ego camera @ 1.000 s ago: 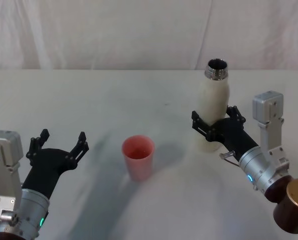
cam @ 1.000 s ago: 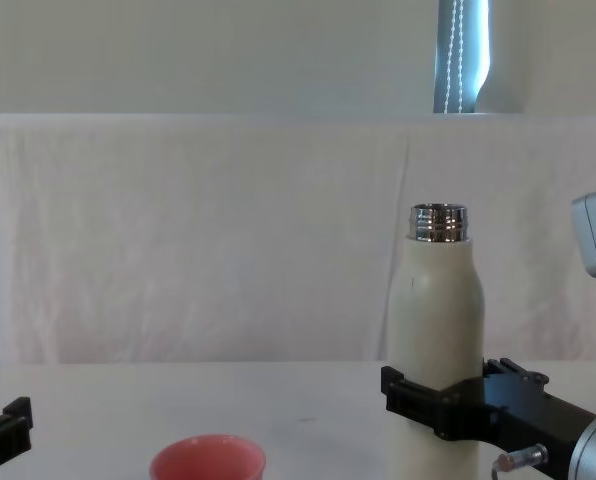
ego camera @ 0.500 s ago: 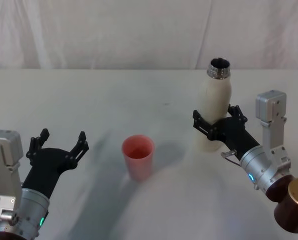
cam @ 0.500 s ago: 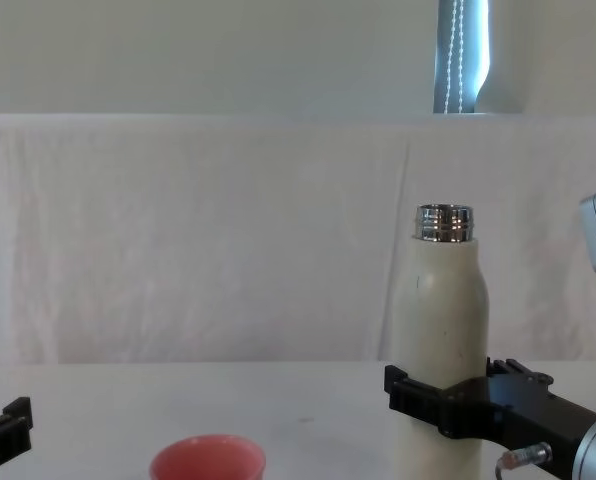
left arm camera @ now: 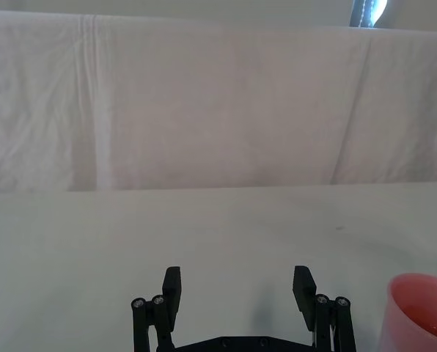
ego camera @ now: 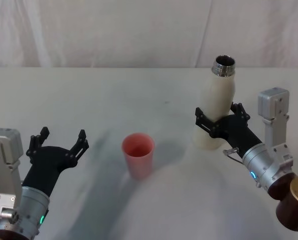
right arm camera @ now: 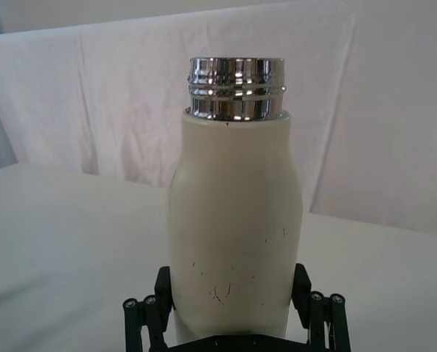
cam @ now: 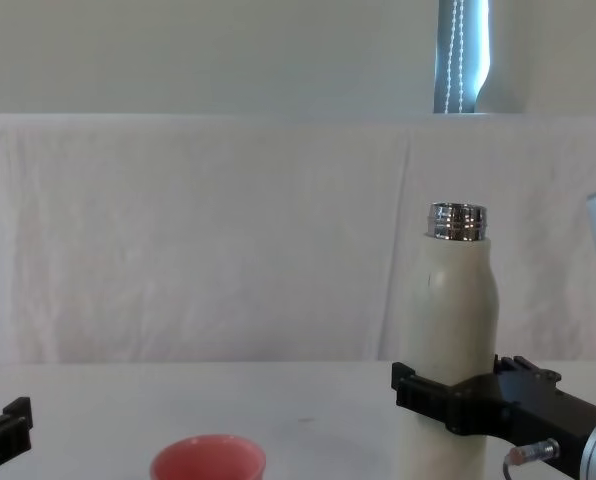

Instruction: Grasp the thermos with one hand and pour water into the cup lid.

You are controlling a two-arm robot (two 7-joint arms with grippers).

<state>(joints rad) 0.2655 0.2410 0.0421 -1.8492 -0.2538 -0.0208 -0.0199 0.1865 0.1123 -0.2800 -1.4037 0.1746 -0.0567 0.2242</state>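
Thermos (ego camera: pixel 216 107): rigid, matte cream wall, likely heavy with water and top-heavy once tipped; matte skin should resist slip. Best hold low on body, where my right claw (ego camera: pixel 220 122) sits open around it, fingers either side. Tall, rounded shoulders, shiny threaded steel neck, mouth uncapped, faint scuffs low on body. Stands well right of cup lid (ego camera: pixel 138 156). Cup lid: small salmon-pink, upright, light, easily knocked. My left claw (ego camera: pixel 57 145): spread wide, gripping nothing, left of cup lid
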